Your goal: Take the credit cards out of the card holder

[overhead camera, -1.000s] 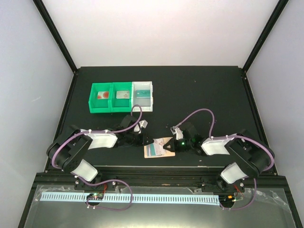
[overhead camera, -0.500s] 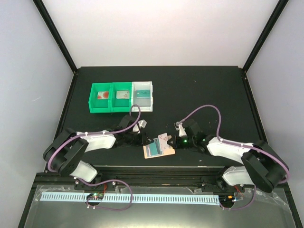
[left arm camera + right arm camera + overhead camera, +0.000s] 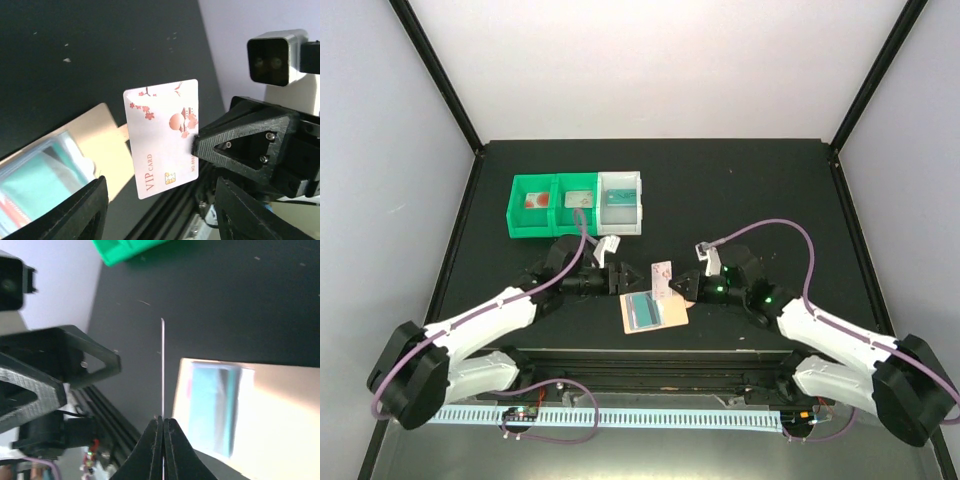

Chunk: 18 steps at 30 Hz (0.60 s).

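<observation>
VIP card [image 3: 162, 137]: up off the table [image 3: 760, 190], near the far edge of the card holder [image 3: 660, 318], between the two grippers. Long axis top to bottom in the left wrist view, leaning slightly, chip end lowest, printed face turned toward the left gripper [image 3: 632, 279]. Clamped by one long edge in the right gripper [image 3: 675, 287], fingers closed tight on it. Left gripper spread wide, grasping nothing, just short of the card and not touching it.

Card holder: open and flat by the table's near edge, long axis left to right in the top view, teal card [image 3: 642, 312] showing in its pocket.

Left wrist view alone: blossom print, lettering and chip. Right wrist view: same card edge-on, only a thin pale line rising from the closed fingertips [image 3: 154, 440], the left gripper's black fingers at left. Top view: green bins [image 3: 552, 222] and white bin [image 3: 622, 226] at the back left, a card lying in each compartment.

Matte black tabletop with a few pale specks. Plain pale walls [image 3: 660, 60] on three sides, black frame posts [image 3: 440, 75] at the corners.
</observation>
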### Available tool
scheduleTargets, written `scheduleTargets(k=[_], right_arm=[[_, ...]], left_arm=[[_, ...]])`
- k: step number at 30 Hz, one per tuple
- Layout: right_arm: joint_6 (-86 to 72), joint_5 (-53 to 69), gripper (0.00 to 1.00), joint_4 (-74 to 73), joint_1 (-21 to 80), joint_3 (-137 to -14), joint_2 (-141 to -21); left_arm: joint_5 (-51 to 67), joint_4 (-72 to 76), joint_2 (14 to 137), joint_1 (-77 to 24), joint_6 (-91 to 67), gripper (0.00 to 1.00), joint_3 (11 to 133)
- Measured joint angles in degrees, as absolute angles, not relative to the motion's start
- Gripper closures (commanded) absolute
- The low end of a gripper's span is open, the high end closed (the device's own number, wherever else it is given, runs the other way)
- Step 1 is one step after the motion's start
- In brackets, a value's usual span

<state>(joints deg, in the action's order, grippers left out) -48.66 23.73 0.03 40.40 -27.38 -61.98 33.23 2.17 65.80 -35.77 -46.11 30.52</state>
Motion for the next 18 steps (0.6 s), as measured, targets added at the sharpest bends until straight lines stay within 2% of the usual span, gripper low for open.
scheduleTargets(k=[7,15,18], right_arm=[[-58.6,25.0,0.99,10.6,40.4,-24.5,-57.1],[-68.1,25.1,0.99,21.5,40.4,-22.3,-55.3],[-69.9,25.6,0.99,24.2,40.4,-22.3,-55.4]], left_arm=[[35.4,6.5,60.2,-35.8,-52.6,0.40,28.1],[36.9,15.6,58.5,-35.8,-61.6,0.49,23.7],[37.1,18.4,58.5,-35.8,-63.4,0.57,23.6]])
